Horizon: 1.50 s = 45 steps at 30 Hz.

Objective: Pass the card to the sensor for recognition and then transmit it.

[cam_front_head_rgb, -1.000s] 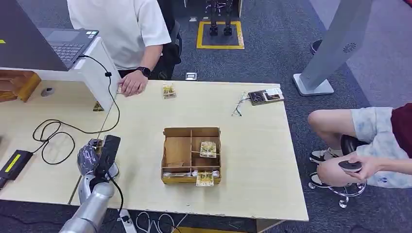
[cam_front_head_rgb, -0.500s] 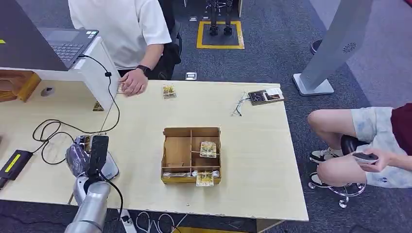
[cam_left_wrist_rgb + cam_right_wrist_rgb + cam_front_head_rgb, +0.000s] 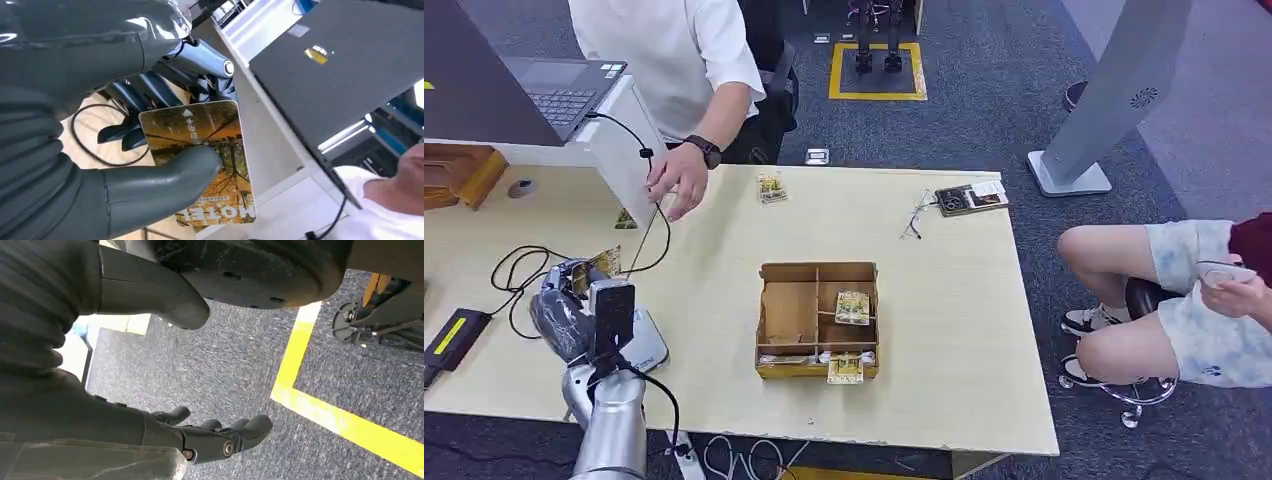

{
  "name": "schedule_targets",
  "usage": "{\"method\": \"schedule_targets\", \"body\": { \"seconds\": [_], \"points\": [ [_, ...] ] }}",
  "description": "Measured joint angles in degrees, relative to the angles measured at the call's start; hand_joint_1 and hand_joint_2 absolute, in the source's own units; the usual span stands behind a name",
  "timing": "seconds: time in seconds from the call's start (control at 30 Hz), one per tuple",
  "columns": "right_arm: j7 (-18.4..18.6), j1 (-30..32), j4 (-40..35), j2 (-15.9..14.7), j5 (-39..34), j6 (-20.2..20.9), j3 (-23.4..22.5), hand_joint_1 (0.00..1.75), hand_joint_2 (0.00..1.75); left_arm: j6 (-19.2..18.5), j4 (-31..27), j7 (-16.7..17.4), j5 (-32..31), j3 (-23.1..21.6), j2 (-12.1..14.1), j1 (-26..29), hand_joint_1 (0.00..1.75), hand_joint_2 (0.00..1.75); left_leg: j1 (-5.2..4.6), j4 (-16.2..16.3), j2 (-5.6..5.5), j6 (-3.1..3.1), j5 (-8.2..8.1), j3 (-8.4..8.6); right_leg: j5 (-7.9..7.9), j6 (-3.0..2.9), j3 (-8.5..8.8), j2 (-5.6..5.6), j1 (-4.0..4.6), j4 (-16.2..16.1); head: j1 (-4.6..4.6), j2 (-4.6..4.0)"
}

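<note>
The left hand (image 3: 564, 315) is pinching the card (image 3: 202, 160) between thumb and fingers, face toward the wrist camera, so the far edge is sticking out free and can be offered to a person or a reader. In the head view the card (image 3: 602, 263) is showing as a small yellow corner above the hand, out beyond the grey sensor (image 3: 646, 345) lying on the worktop (image 3: 944, 330). Judging by that, the card is probably being carried away from the sensor toward the person's hand (image 3: 674, 180), which is hovering farther from the sensor, at the worktop's back edge, near the laptop stand.

The card is showing an autumn tree scene; the word "HOTEL" is reading upside down along its outer edge, with small characters and an arrow near the fingers, too small to read.

The right hand (image 3: 220, 437) is hanging over the carpet, fingers loosely apart, grasping nothing.
</note>
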Motion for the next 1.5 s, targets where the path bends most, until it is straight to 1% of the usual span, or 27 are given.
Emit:
{"method": "schedule_targets", "body": {
  "seconds": [0.13,0.3,0.37,0.47,0.73,0.8,0.83,0.87,0.9,1.0,1.1,1.37,1.5],
  "points": [
    [-0.2,0.0,0.0,0.0,0.1,0.0,-0.1,0.0,1.75,0.0,-5.2,0.0,-1.0,-1.0,-1.6,2.2,1.75,1.75,0.0,0.0,0.01,0.0,0.0,0.0,0.0,0.0,-0.03,0.01,0.0,0.0,0.0,0.0],
    [-0.3,0.0,0.0,0.0,0.4,0.0,-0.3,0.0,1.75,0.0,-9.6,4.9,-5.7,-6.6,-1.6,4.5,1.75,1.75,0.0,0.0,0.0,0.0,0.0,-0.01,0.0,0.0,-0.02,0.01,0.0,0.0,0.0,0.0],
    [-0.4,0.0,0.0,0.0,0.7,0.0,-0.4,0.0,1.75,0.0,-10.1,7.3,-8.5,-8.9,-1.3,4.9,1.75,1.75,0.0,0.0,0.0,0.0,0.0,-0.02,0.0,0.0,-0.02,0.0,0.0,0.0,0.0,0.0],
    [-0.5,0.0,0.0,0.0,1.2,0.1,-0.5,0.0,1.75,0.0,-10.3,9.8,-14.0,-11.0,-0.8,5.0,1.75,1.75,0.0,0.0,0.0,0.0,0.0,-0.01,0.0,0.0,-0.02,0.0,0.0,0.0,0.0,0.0],
    [-0.5,0.0,0.0,0.0,2.1,0.3,-0.5,0.0,1.75,0.0,-9.3,14.3,-28.2,-11.6,-0.5,4.2,1.75,1.75,0.0,0.0,0.01,0.0,0.0,-0.01,0.0,0.0,-0.04,0.02,0.0,0.0,0.0,0.0],
    [-0.3,0.0,0.0,0.0,2.1,0.2,-0.5,0.0,1.75,0.0,-8.6,15.4,-30.1,-11.6,-0.3,3.8,1.75,1.75,0.0,0.0,0.02,0.0,0.0,-0.01,0.0,0.0,-0.04,0.03,0.0,0.0,0.0,0.0],
    [0.0,-0.1,0.0,0.0,2.1,0.1,-0.5,0.0,1.75,0.0,-8.1,15.9,-30.7,-11.6,-0.3,3.6,0.84,1.75,0.0,0.0,0.03,0.0,0.0,-0.01,0.0,0.0,-0.05,0.03,0.0,0.0,0.0,0.0],
    [0.1,-0.1,0.0,0.0,2.2,0.1,-0.5,0.0,1.75,0.0,-7.7,16.2,-30.9,-11.6,-0.2,3.4,0.47,1.75,0.0,0.0,0.03,0.0,0.0,-0.02,0.0,0.0,-0.05,0.03,0.0,0.0,0.0,0.0],
    [0.1,-0.1,0.0,0.0,2.2,0.0,-0.5,0.0,1.75,0.0,-7.4,16.5,-31.2,-11.6,-0.2,3.3,0.0,1.75,0.0,0.0,0.03,0.0,0.0,-0.02,0.0,0.0,-0.06,0.03,0.0,0.0,0.0,0.0],
    [0.2,-0.1,0.0,0.0,2.2,0.0,-0.6,0.0,1.75,0.0,-6.5,17.0,-31.0,-11.6,-0.1,3.1,0.0,1.75,0.0,0.0,0.01,0.0,0.0,-0.03,0.0,0.0,-0.07,0.03,0.0,0.0,0.0,0.0],
    [0.2,-0.1,0.0,0.0,2.2,0.0,-0.7,0.0,1.75,0.0,-5.9,16.4,-29.8,-11.7,-0.1,3.0,0.0,1.75,0.0,0.0,0.02,0.0,0.0,-0.03,0.0,0.0,-0.08,0.03,0.0,0.0,0.0,0.0],
    [-0.2,-0.1,0.0,0.0,2.7,0.2,-1.1,0.0,1.75,0.0,-5.2,13.1,-23.9,-11.8,-0.7,3.0,0.0,1.75,0.0,0.0,0.02,0.0,0.0,-0.03,0.0,0.0,-0.07,0.03,0.0,0.0,0.0,0.0],
    [-0.3,-0.1,0.0,0.0,2.9,0.2,-1.1,0.0,1.75,0.0,-5.2,10.3,-19.3,-12.0,-1.2,3.3,0.0,1.75,0.0,0.0,0.02,0.0,0.0,-0.04,0.0,0.0,-0.07,0.03,0.0,0.0,0.0,0.0]
  ]
}}
